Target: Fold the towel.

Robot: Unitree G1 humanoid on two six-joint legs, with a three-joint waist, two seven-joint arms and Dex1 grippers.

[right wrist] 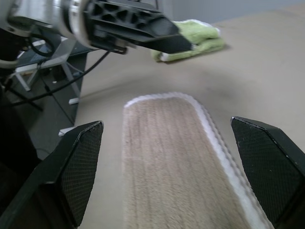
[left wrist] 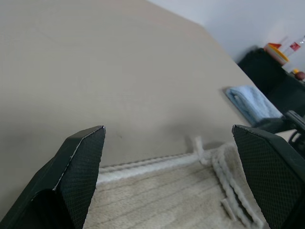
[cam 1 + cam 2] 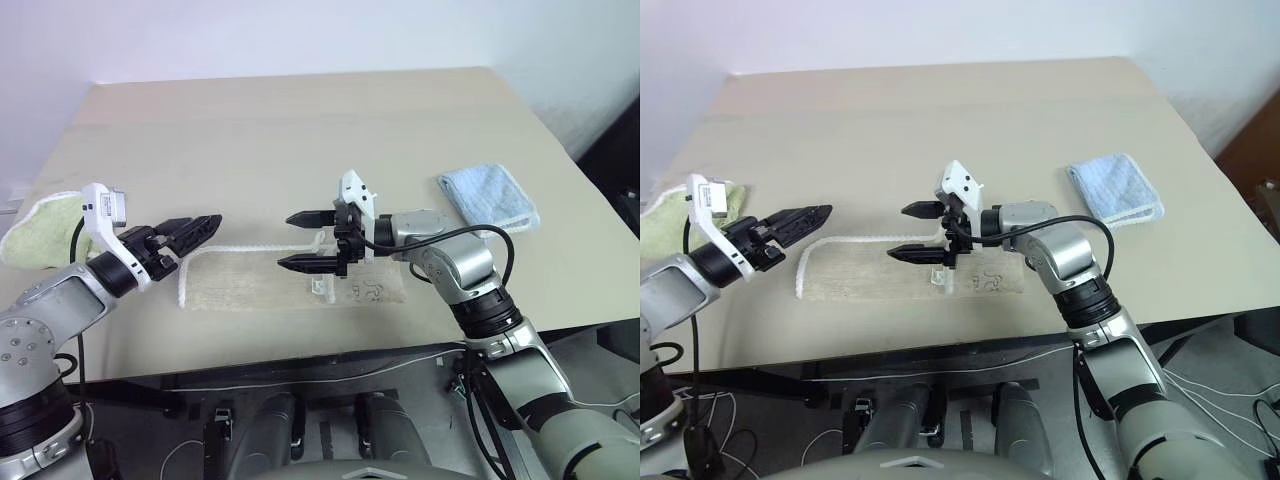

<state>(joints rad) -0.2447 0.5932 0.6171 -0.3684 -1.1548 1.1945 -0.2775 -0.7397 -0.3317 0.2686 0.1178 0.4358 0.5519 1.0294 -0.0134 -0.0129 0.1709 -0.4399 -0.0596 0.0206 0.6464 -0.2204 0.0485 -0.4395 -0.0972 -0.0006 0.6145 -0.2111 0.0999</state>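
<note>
Right gripper (image 3: 304,240) above marked beige towel (image 3: 240,283)

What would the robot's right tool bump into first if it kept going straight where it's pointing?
Probably the left tool. The right tool points level across the beige towel straight at it, though depth is unclear.

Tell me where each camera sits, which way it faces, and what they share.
Head stereo pair: looks down over the table; left pincer and right pincer, both open, over the beige towel.
Left wrist: along its fingers, toward the blue towel.
Right wrist: along the beige towel toward the green towel.
Shared: beige towel.
</note>
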